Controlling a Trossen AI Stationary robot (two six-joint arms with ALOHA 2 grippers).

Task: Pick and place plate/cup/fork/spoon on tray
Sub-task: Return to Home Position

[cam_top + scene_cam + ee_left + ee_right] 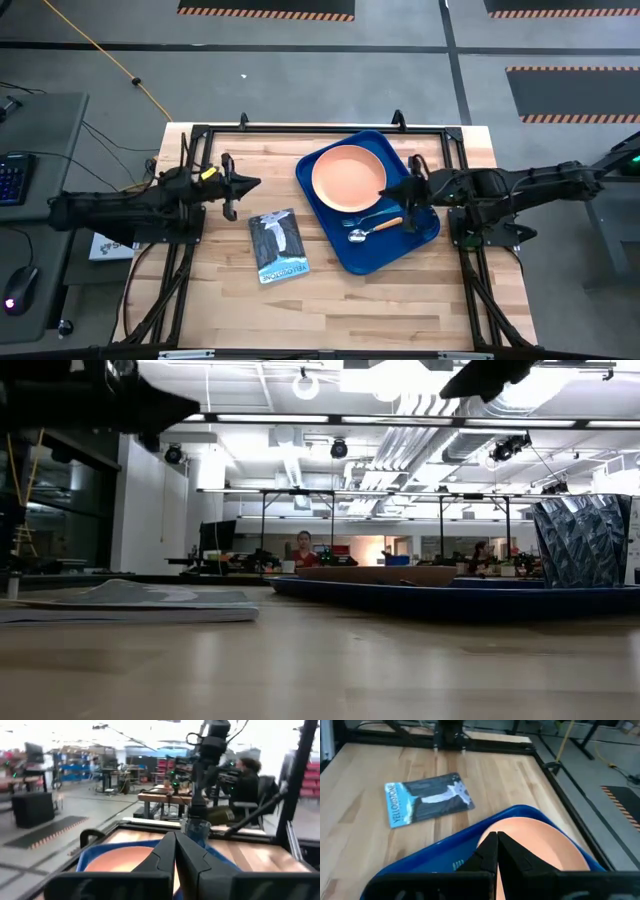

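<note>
Closed right hand (496, 837) near peach plate (535, 839).

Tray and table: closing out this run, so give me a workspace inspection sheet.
Surface: wooden table, no damage seen.
Job's things: plate, fork, spoon and cup all on the tray.
Clutter: booklet on the table beside the tray.
Grippers: left gripper shut, empty, over the table; right gripper shut, empty, above the tray.
Cables: yellow cable on the floor beyond the table.
Surroundings: keyboard and mouse on a side desk; seated person behind.
</note>
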